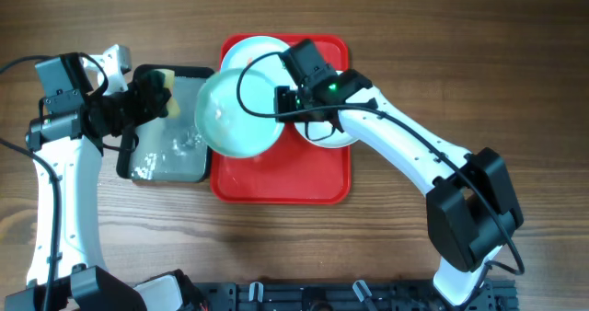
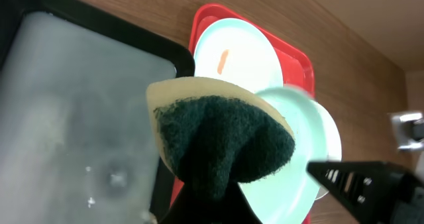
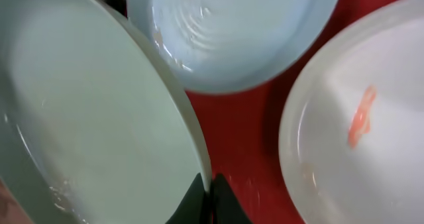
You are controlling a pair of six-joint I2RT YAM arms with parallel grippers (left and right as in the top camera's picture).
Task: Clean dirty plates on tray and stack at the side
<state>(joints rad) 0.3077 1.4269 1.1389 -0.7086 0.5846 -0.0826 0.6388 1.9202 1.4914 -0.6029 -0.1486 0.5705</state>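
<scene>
the right gripper (image 1: 283, 104) is clamped on the near rim of a pale turquoise plate (image 1: 235, 113), holding it up and tilted out past the left edge of the red tray (image 1: 276, 187), toward the other arm. the left gripper (image 1: 155, 97) is clenched on a yellow sponge (image 2: 222, 138) with a dark green scrub face, hanging over the black-rimmed pan (image 1: 170, 159) just left of the held plate. going by this, the job looks barely begun: this seems to be the first plate in hand for wiping, and no plate lies stacked on the table (image 1: 414, 35) beside the tray. two more wait on the tray, a second turquoise plate (image 1: 248, 49) just beyond the right gripper and a white plate (image 1: 342, 138) under its wrist, each with a reddish smear. the held plate is shallow and smooth, and its face has a wet-looking sheen; no red smear shows on the part in view, only a few small specks near the lower rim, so i cannot tell whether it is clean.
</scene>
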